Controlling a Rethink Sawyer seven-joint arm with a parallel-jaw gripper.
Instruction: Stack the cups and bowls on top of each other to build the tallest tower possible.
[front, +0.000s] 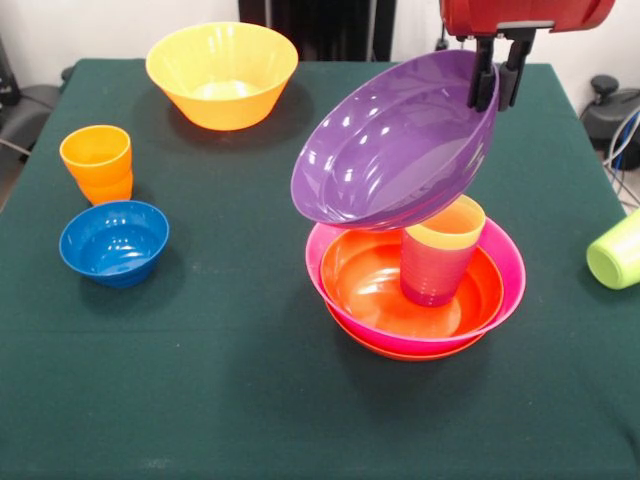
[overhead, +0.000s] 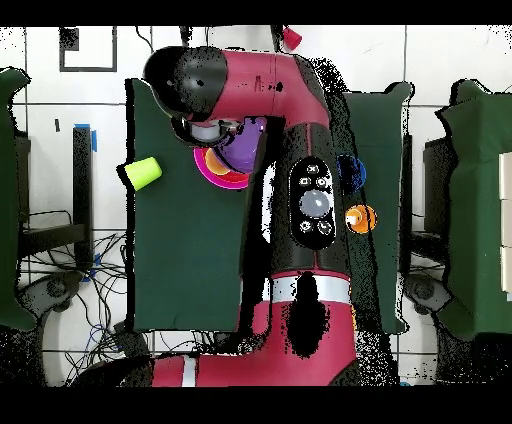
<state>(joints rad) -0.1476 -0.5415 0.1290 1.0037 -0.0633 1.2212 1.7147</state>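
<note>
Gripper clamped on the far rim of the purple bowl, black fingers closed either side of the rim edge, one inside, one outside. Held that bowl steeply tilted, hollow facing the camera side of the table, low edge just over the yellow cup; impossible to tell whether touching it. Yellow cup nested in a pink cup, both upright inside a red-orange bowl, that bowl inside a pink bowl, another red-orange bowl showing beneath the pink one. Tower stood right of the table's middle in the front view, nearer the right edge than the left. Large yellow-orange bowl sat near the far left corner. Two orange cups, stacked, stood by the left edge, small blue bowl just in front of them. Lime green cup lay on its side at the right edge. Seen from overhead: arm covering most of the green table, green cup, pink and purple bowls peeping out beside it
</note>
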